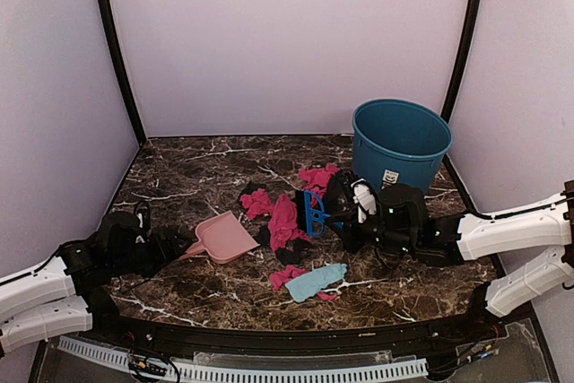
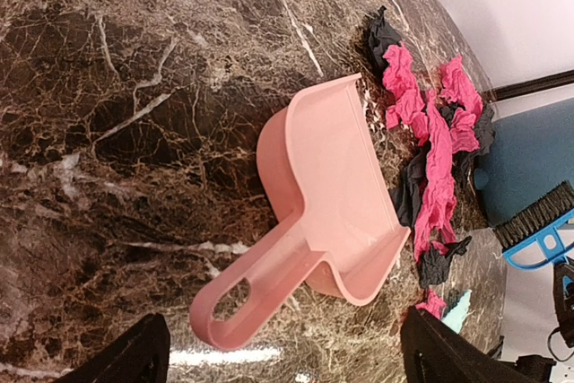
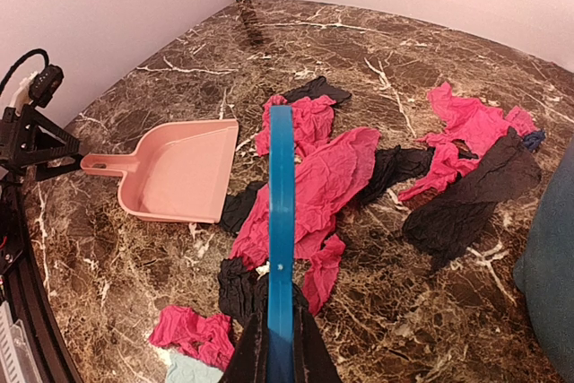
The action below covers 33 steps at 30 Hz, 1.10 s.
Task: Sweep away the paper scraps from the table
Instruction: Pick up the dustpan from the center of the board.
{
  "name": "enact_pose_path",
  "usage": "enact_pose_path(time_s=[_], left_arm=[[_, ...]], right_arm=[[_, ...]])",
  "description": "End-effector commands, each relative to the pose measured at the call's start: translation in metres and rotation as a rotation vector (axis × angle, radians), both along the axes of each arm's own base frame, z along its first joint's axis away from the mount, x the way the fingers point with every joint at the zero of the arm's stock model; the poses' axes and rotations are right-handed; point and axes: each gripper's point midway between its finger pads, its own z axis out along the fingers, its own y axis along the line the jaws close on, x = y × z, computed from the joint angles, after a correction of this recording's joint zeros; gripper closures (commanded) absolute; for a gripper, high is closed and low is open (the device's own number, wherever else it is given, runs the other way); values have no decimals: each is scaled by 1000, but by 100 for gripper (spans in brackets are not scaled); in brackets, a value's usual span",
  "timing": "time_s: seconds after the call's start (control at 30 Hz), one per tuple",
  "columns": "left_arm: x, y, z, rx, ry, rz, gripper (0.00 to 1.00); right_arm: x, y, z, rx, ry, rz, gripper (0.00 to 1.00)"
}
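From above, the dark marble desk (image 1: 197, 177), white-veined and black-rimmed, fills the lower half, closed in by pale lilac walls (image 1: 287, 33) and black corner posts (image 1: 112, 42). The paper scraps (image 1: 285, 220), pink, black and one light blue, lie at centre, with a pink dustpan (image 1: 224, 238) just left of them and a teal bucket (image 1: 401, 141) at upper right

Left wrist view: the left fingers (image 2: 134, 358) stand wide apart along the bottom edge, the dustpan's handle end between them

Right wrist view: the right fingers (image 3: 249, 361) are clamped on a blue brush (image 3: 281, 221) that runs up mid-frame over the scraps
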Motion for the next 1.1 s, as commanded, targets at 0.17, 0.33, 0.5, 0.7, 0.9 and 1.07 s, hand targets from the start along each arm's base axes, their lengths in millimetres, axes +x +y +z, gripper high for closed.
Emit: enact_pose_path(time_s=[0.17,0.33,0.5,0.7,0.9,1.07], left_arm=[[4,-7,-11,-127,-33,12,17],[9,-5,-13,-193,-51,41,23],[9,-6,-17,-272,-64,51,33],[8,-6,-22,-331,-69,67,40],[9,-7,-22,-361,-67,74,45],[10,-7,-27,-357,-45,77,47]], right_arm=[[-1,4,11,55,-13,12,100],[-2,2,11,58,-11,11,100],[-2,1,12,61,-12,8,100],[-3,0,12,63,-12,10,100],[-4,0,13,68,-11,10,100],[-5,-1,14,72,-13,11,100]])
